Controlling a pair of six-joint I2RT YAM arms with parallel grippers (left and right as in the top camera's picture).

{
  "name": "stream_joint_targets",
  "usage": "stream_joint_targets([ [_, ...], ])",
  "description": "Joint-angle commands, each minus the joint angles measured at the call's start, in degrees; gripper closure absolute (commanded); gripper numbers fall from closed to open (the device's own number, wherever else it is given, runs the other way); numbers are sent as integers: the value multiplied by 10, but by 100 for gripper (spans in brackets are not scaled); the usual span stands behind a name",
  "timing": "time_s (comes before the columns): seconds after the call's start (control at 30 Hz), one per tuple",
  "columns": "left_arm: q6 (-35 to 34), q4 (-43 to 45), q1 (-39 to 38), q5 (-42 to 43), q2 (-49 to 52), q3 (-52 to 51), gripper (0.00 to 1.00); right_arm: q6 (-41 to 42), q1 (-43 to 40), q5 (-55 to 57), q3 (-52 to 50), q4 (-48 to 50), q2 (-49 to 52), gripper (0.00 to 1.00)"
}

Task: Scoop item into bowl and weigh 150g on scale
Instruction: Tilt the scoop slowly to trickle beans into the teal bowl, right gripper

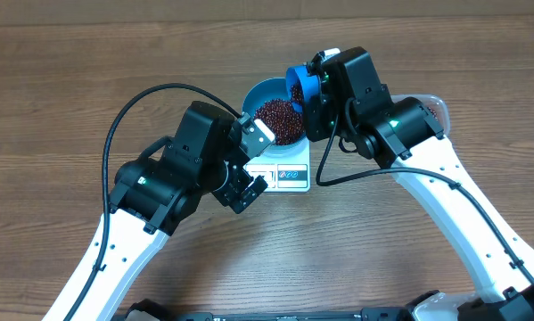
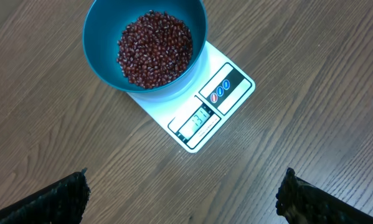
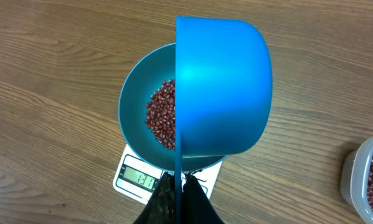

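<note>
1. Now, the right claw (image 3: 179,200) is clamped shut on the handle of a small blue scoop (image 3: 226,87), which is tipped on its side above the blue bowl (image 3: 129,106).
2. The scoop's mouth faces the red-brown beans (image 3: 162,121) heaped in the bowl, and its handle runs back toward the claw.
3. The bowl sits on the white scale (image 3: 136,177), whose display is lit.
4. The left claw (image 2: 185,180) hangs wide open and empty, near the scale's front.
5. A clear tub (image 3: 368,177) of beans lies well off to the right. Bare wooden table (image 3: 49,74) lies between, which I judge leaves room for another scoop.
</note>
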Motion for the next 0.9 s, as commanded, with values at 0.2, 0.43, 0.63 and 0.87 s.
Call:
stream_joint_targets([
  [0.2, 10, 3, 4, -2, -2, 13, 0, -4, 25, 25, 16, 4, -14, 96],
  [0.43, 10, 3, 4, -2, -2, 13, 1, -5, 49, 79, 16, 3, -14, 96],
  [0.63, 10, 2, 4, -2, -2, 13, 0, -5, 52, 85, 16, -2, -14, 96],
  [0.87, 10, 3, 4, -2, -2, 13, 0, -7, 61, 108, 16, -9, -14, 96],
])
